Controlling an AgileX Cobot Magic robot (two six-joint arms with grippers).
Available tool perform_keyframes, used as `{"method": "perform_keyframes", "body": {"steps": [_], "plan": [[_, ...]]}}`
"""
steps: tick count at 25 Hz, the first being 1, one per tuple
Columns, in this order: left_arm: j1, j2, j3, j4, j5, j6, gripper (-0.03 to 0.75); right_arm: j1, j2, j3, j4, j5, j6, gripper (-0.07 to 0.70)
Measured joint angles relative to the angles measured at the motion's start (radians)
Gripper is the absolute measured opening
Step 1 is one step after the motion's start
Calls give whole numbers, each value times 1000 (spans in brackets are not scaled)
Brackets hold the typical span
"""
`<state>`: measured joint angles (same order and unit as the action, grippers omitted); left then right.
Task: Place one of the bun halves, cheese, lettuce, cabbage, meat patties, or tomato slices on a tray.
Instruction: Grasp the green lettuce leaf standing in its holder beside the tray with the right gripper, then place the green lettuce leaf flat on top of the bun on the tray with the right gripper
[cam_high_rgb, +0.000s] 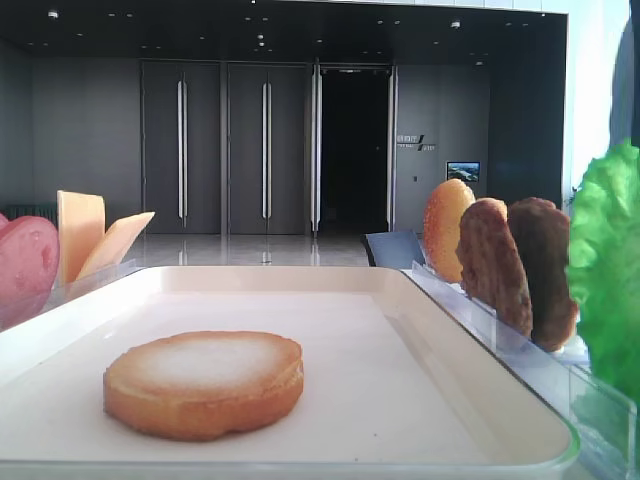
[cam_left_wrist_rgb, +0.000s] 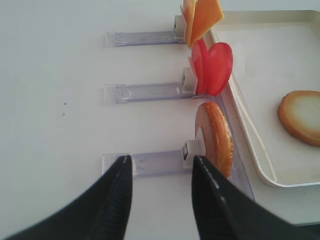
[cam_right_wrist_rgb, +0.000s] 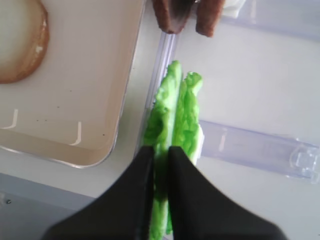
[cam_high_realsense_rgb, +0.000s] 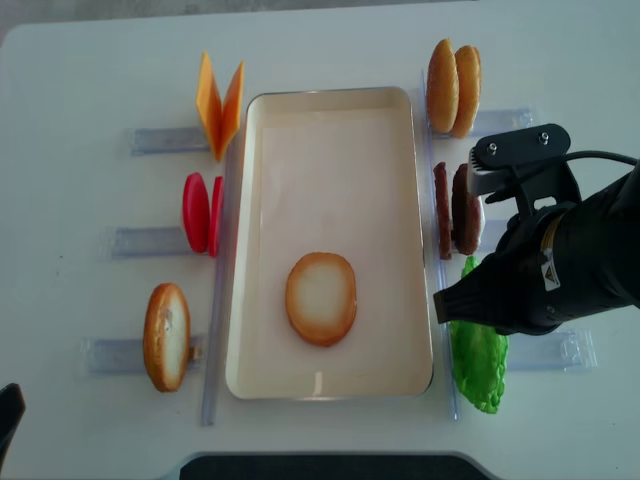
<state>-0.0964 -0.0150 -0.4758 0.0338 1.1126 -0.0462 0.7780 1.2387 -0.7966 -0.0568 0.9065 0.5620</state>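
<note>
My right gripper (cam_right_wrist_rgb: 160, 150) is shut on the upper edge of the lettuce (cam_right_wrist_rgb: 167, 107), a bright green ruffled leaf standing upright in a clear rack just right of the tray (cam_right_wrist_rgb: 75, 100). A second green leaf (cam_right_wrist_rgb: 191, 115) stands against it; I cannot tell whether that is the cabbage. From above, the right arm covers the top of the lettuce (cam_high_realsense_rgb: 478, 355). One bun half (cam_high_realsense_rgb: 321, 298) lies flat on the cream tray (cam_high_realsense_rgb: 330, 110), pale face up. My left gripper (cam_left_wrist_rgb: 161, 165) is open above a rack that holds an upright bun half (cam_left_wrist_rgb: 217, 137).
Clear racks line both long sides of the tray. On the left stand cheese (cam_high_realsense_rgb: 220, 105), tomato slices (cam_high_realsense_rgb: 200, 212) and a bun half (cam_high_realsense_rgb: 166, 336). On the right stand two bun pieces (cam_high_realsense_rgb: 453, 87) and two meat patties (cam_high_realsense_rgb: 455, 208), just beyond the lettuce.
</note>
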Motion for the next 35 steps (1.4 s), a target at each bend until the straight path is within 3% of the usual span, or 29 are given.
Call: {"method": "perform_keyframes", "body": {"steps": [2, 11, 24, 31, 35], "plan": [[0, 0, 0, 0, 0, 0, 306, 0, 0, 0, -24, 15, 16, 28], [0, 0, 0, 0, 0, 0, 306, 2, 0, -9, -9, 43, 24, 27], [0, 0, 0, 0, 0, 0, 295, 165, 0, -264, -2, 266, 85, 27], [0, 0, 0, 0, 0, 0, 293, 235, 0, -277, -4, 285, 146, 27], [0, 0, 0, 1, 0, 0, 293, 261, 0, -278, -1, 251, 157, 27]]}}
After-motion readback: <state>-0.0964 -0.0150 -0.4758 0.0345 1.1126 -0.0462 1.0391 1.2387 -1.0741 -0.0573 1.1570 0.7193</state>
